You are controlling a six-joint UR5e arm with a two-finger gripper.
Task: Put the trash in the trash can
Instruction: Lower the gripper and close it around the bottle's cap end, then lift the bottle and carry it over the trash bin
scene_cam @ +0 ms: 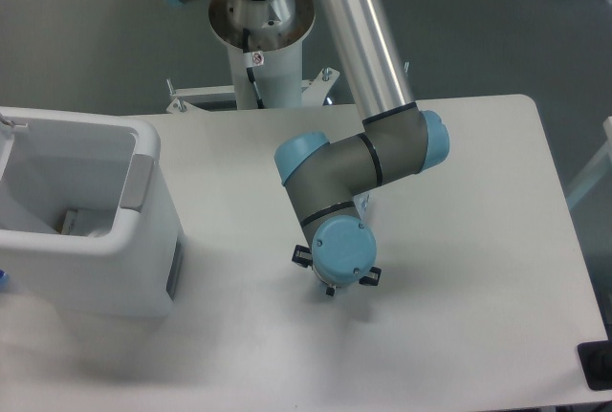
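White table [459, 269]; claw [332, 285] hidden beneath wrist, opening unreadable.

The trash can [143, 240] looks like smooth white plastic with a soft sheen, its rim panel [138, 183] a matt grey. The table [478, 269] is a matt, smooth white surface. The arm's long tube [359, 34] is brushed silvery metal; its joint caps [341, 248] are satin light-blue plastic

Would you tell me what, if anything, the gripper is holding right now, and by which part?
It cannot be told: the gripper points down at the table, and the wrist hides its fingers and anything between them.
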